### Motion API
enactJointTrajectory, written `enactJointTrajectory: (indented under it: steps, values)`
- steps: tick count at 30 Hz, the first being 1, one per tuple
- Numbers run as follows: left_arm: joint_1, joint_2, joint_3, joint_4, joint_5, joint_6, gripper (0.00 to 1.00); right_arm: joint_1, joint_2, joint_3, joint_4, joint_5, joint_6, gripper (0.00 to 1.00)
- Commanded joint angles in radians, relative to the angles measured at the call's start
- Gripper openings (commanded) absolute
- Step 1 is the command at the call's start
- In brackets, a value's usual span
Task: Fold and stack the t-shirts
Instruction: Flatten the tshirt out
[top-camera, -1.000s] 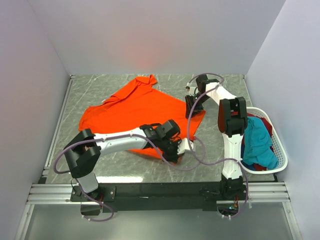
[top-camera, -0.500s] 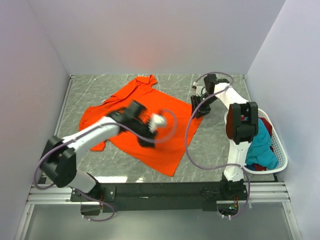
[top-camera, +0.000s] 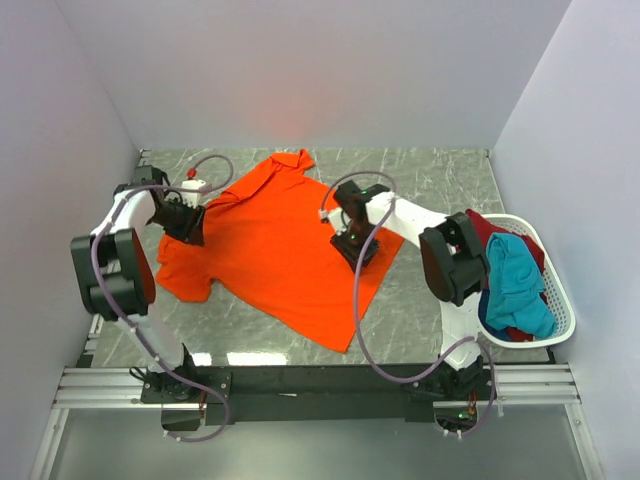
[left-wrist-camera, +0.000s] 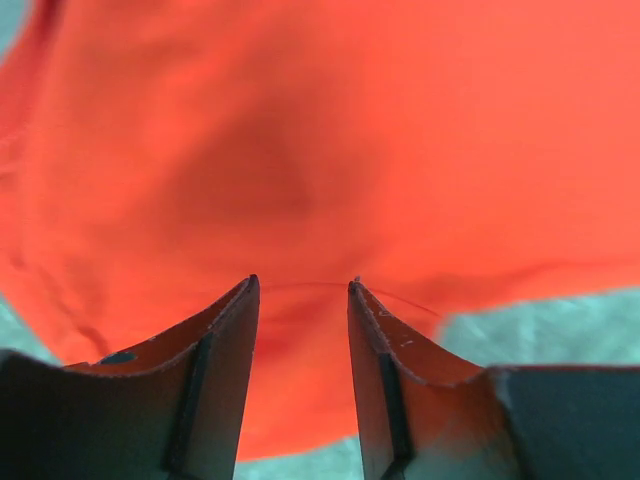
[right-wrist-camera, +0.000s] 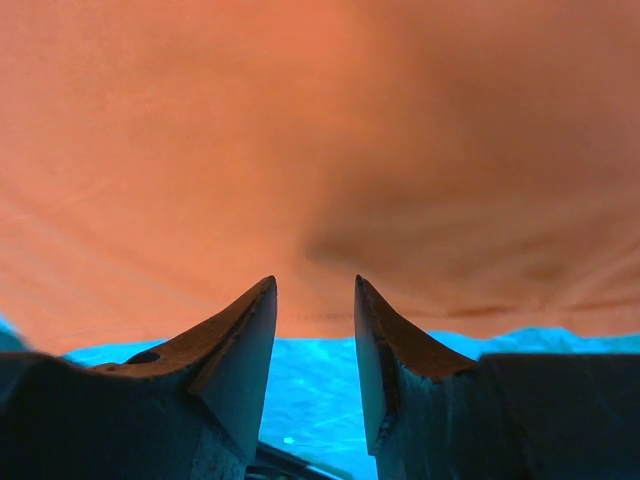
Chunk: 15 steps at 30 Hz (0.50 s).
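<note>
The bright orange t-shirt (top-camera: 270, 250) lies spread flat on the grey marbled table, collar toward the back left. My left gripper (top-camera: 187, 222) is open over its left sleeve area. In the left wrist view (left-wrist-camera: 302, 285) the orange cloth (left-wrist-camera: 300, 150) fills the frame just past the fingertips, with nothing held. My right gripper (top-camera: 357, 248) is open over the shirt's right side. The right wrist view (right-wrist-camera: 315, 285) shows the orange cloth (right-wrist-camera: 320, 130) and its edge right ahead of the tips. A teal shirt (top-camera: 515, 280) and a dark red shirt (top-camera: 486, 225) lie in the basket.
The white plastic basket (top-camera: 566, 300) stands at the table's right edge beside the right arm's base. White walls close in the left, back and right. Bare table (top-camera: 440, 190) shows at the back right and along the front (top-camera: 250, 340).
My left arm swung from the shirt's near hem across to its left sleeve. My right gripper moved from the back right onto the shirt's right side. The near hem now lies flat.
</note>
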<state>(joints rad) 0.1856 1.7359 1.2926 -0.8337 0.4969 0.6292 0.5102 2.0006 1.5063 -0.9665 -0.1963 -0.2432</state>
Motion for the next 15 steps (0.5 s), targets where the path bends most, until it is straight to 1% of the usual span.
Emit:
enactJointTrajectory:
  steps: [1,5,6,7,8,9,10,15]
  values:
    - [0.006,0.079,0.083,0.033,-0.090,-0.026,0.46,0.053,0.042,0.003,0.008,0.162,-0.070,0.44]
    - [0.011,0.155,0.057,0.112,-0.196,-0.051,0.43,0.082,0.067,-0.029,0.017,0.245,-0.122,0.44]
    - [0.015,0.159,0.019,0.123,-0.246,-0.051,0.42,0.085,0.076,-0.040,0.018,0.285,-0.145,0.44]
    - [0.018,0.160,-0.002,0.133,-0.268,-0.049,0.41,0.085,0.084,-0.043,0.023,0.305,-0.156,0.44]
    - [0.020,0.151,-0.028,0.145,-0.294,-0.048,0.40,0.085,0.090,-0.047,0.040,0.337,-0.166,0.44]
    - [0.020,0.143,-0.054,0.163,-0.316,-0.040,0.40,0.085,0.104,-0.061,0.052,0.413,-0.183,0.44]
    - [0.021,0.134,-0.106,0.162,-0.343,-0.033,0.40,0.085,0.107,-0.067,0.067,0.454,-0.194,0.44]
    - [0.015,0.024,-0.251,0.116,-0.357,-0.022,0.40,0.079,0.119,-0.072,0.133,0.606,-0.274,0.44]
